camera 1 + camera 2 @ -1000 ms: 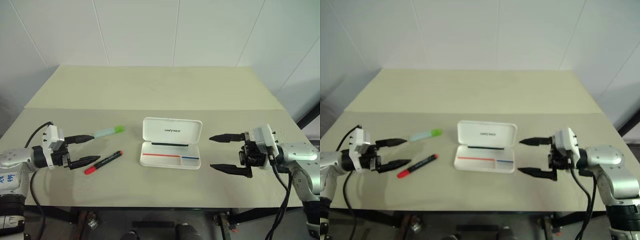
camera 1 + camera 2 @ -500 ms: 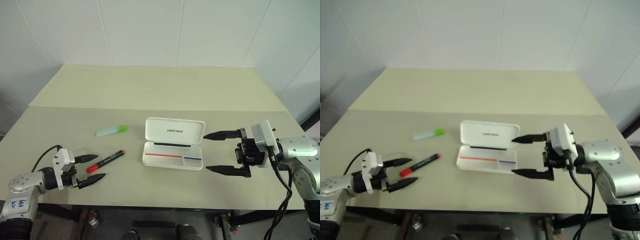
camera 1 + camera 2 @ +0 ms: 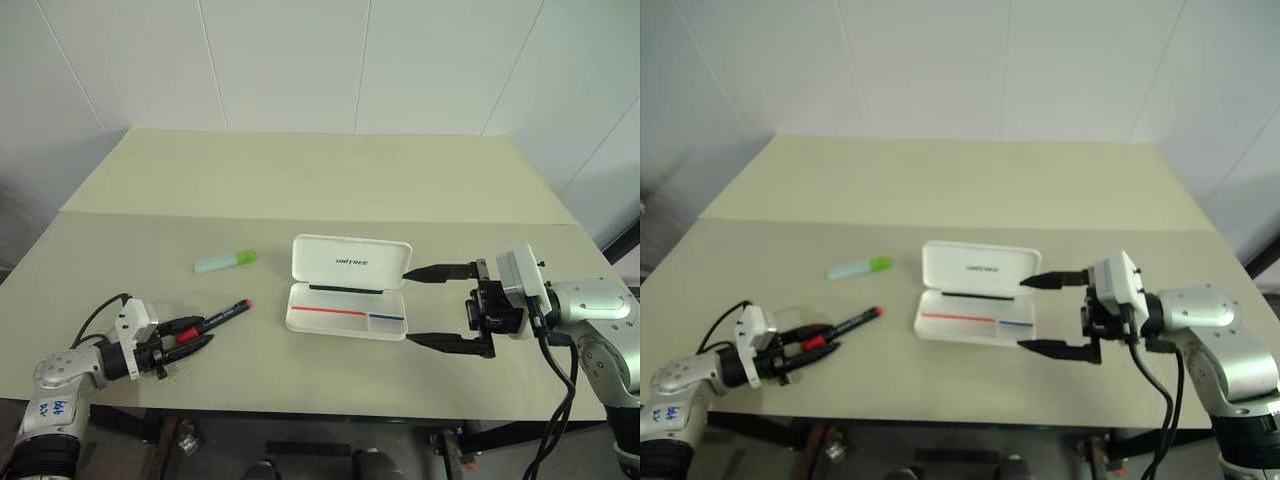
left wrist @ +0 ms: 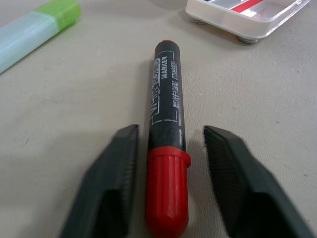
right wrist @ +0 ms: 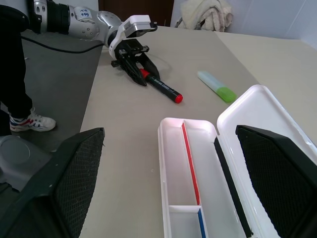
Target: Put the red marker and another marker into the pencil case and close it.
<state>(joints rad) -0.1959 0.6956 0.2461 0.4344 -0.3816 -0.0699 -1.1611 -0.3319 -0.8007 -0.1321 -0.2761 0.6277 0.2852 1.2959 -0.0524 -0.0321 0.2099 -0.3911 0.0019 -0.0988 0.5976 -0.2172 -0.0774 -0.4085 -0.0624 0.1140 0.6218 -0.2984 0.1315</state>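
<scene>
The red marker (image 3: 222,315) lies on the table left of the pencil case (image 3: 348,262), which stands open with its lid up. My left gripper (image 3: 203,333) is low on the table with its fingers on either side of the marker's red cap (image 4: 167,198); a narrow gap shows on each side in the left wrist view. The other marker, a pale green highlighter (image 3: 225,262), lies further back, apart from both. My right gripper (image 3: 410,306) hangs open just off the case's right end, with nothing between its fingers.
The case's tray (image 5: 185,168) has a red and a blue stripe inside and nothing in it. A person's legs (image 5: 15,74) stand on the floor by the table's left end. The table's front edge (image 3: 300,385) runs close under both grippers.
My left gripper came down to the table beside the red marker, and its fingers narrowed from wide open to close about the red cap. The right gripper stayed open by the case.
</scene>
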